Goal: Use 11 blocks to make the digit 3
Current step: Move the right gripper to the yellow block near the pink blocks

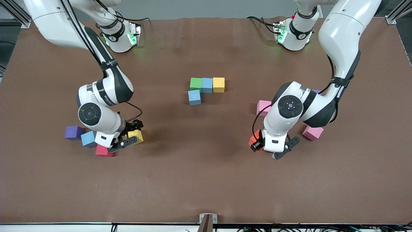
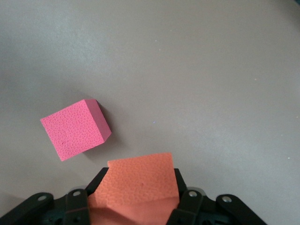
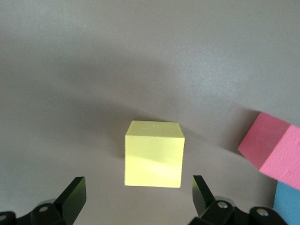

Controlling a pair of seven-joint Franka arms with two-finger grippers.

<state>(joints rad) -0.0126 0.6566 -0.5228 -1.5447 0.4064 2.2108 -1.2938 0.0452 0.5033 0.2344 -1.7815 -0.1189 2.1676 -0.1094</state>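
Front view: at the frame's centre, four matte foam cubes start the digit on the brown tabletop [image 1: 206,180]: a green foam cube [image 1: 195,84], a light blue foam cube [image 1: 207,85] and a golden yellow foam cube [image 1: 219,84] touching in a row, with a second light blue foam cube [image 1: 194,97] just below the green one. At lower left of the frame the right hand [image 1: 128,137] is still well above a pale yellow foam cube [image 1: 135,136], with a red foam cube [image 1: 103,150], a third light blue foam cube [image 1: 88,139] and a purple foam cube [image 1: 74,132] clustered beside it. At lower right of the frame the left hand [image 1: 268,151] is over an orange foam cube [image 1: 254,139]; two pink foam cubes [image 1: 264,107] [image 1: 313,132] lie near that arm.

Left wrist view: at bottom centre the left hand [image 2: 136,197] pinches the orange cube [image 2: 140,185] between its fingers [image 2: 96,185]; a pink cube [image 2: 75,129] lies apart at centre left.

Right wrist view: the right hand [image 3: 136,194] is spread, its fingers [image 3: 75,192] still above the pale yellow cube [image 3: 153,153], which lies on the table well beyond the tips, nearer the right finger. The red cube [image 3: 274,150] is at the right edge. I judge a fair descent and a squeeze would take it
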